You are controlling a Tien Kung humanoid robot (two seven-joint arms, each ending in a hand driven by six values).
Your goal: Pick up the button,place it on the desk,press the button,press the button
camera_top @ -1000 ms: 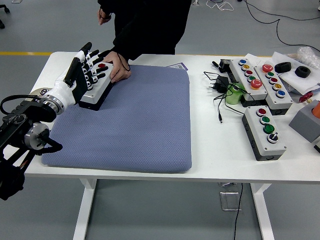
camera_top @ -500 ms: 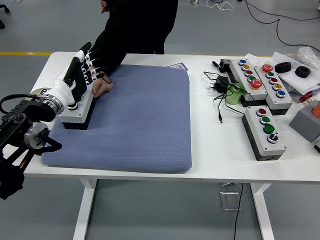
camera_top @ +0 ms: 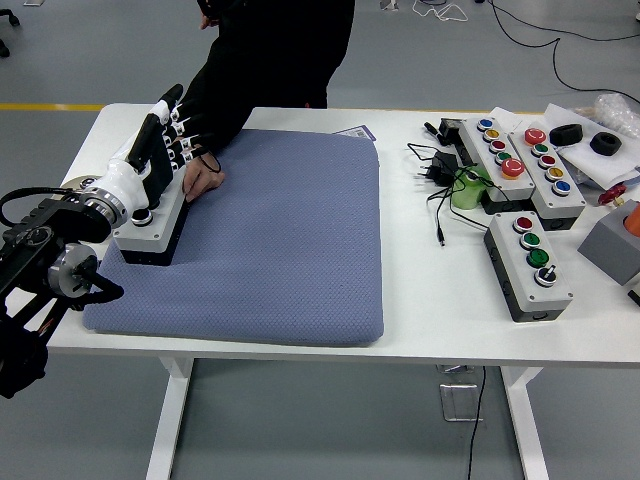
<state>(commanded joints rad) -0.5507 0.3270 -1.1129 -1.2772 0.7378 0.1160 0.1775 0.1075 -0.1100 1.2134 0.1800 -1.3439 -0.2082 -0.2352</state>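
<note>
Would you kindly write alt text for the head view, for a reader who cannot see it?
The robot's left hand grips a grey button box at the blue mat's left edge while a person's hand steadies it. More button boxes and cables lie on the white table to the right.

Reaching in from the left edge: black jointed left arm with a white wrist cuff, ending in a five-fingered black-and-white left hand. Lying flat, fingers stretched forward and a little apart, pointing toward the far side of the table. Leaning in from the far side: a person's black-sleeved arm, its bare hand resting palm down just right of the robot's fingers.
</note>
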